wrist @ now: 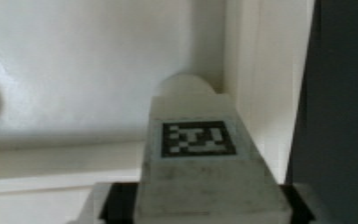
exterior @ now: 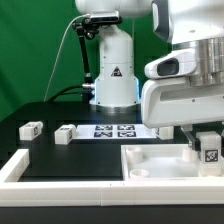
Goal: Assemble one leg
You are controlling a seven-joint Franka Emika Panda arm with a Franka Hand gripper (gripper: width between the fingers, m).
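Gripper (exterior: 207,150) clamps the leg (wrist: 197,150) btwn its fingers, over the tray-shaped piece (exterior: 150,165) at exterior view's right. Leg prob. light, rigid, smooth plastic; grip flat sides mid-length.

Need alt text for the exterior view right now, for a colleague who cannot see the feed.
The gripper holds a small white tagged leg over the large white tray-shaped piece at the exterior view's right. Three more tagged blocks, two on the left and one on the right, lie on the black table, beside the marker board.
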